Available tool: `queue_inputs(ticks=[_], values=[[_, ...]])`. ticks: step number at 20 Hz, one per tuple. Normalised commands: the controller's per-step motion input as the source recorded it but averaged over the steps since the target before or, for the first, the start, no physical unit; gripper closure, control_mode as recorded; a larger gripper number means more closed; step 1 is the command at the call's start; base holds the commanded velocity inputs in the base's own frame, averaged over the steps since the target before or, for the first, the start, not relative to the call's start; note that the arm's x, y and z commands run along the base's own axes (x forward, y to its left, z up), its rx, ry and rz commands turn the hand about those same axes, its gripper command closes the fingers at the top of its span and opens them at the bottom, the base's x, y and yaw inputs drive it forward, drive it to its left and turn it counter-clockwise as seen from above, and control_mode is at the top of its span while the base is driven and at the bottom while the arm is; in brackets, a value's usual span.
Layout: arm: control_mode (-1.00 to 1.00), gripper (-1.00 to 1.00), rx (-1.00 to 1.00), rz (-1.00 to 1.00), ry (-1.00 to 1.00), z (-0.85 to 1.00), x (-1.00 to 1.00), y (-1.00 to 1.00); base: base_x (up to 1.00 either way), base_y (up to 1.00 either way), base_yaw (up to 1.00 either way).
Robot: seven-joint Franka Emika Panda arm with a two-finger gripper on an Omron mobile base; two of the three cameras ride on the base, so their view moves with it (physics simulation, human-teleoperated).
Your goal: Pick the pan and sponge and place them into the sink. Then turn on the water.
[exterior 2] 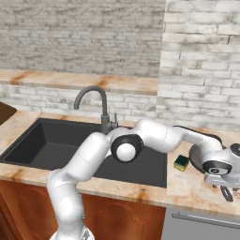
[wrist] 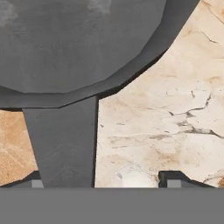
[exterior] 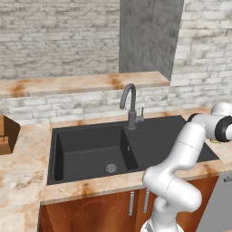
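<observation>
Pan handle (wrist: 63,144) nearest my lens, running up to the pan (wrist: 74,43) on the counter (wrist: 166,109) right of the sink (exterior: 90,154). Gripper (wrist: 105,180) spread wide, straddling the handle for pickup, nothing held; sponge (exterior 2: 181,162) beside the pan

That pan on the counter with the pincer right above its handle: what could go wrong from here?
1. In the hand view the pan's handle lies close to one fingertip rather than midway in the open pincer, so a close might clip it or grip it off-centre.
2. Held by the handle alone, the wide pan could tip or swing when lifted.
3. The sponge sits right beside the pan near the sink, so the moving pan might knock it.
</observation>
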Motion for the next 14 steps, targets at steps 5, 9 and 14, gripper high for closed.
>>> queue_inputs(ticks=[5, 9, 14], values=[[-1.0, 1.0, -0.01, 0.0, 0.01, -0.12, -0.07, 0.25, 0.0, 0.0, 0.0], [-1.0, 1.0, -0.06, 0.07, -0.01, 0.13, -0.26, 0.29, 0.0, 0.0, 0.0], [-1.0, 1.0, -0.06, 0.24, -0.07, 0.63, -0.39, 0.19, 0.0, 0.0, 0.0]])
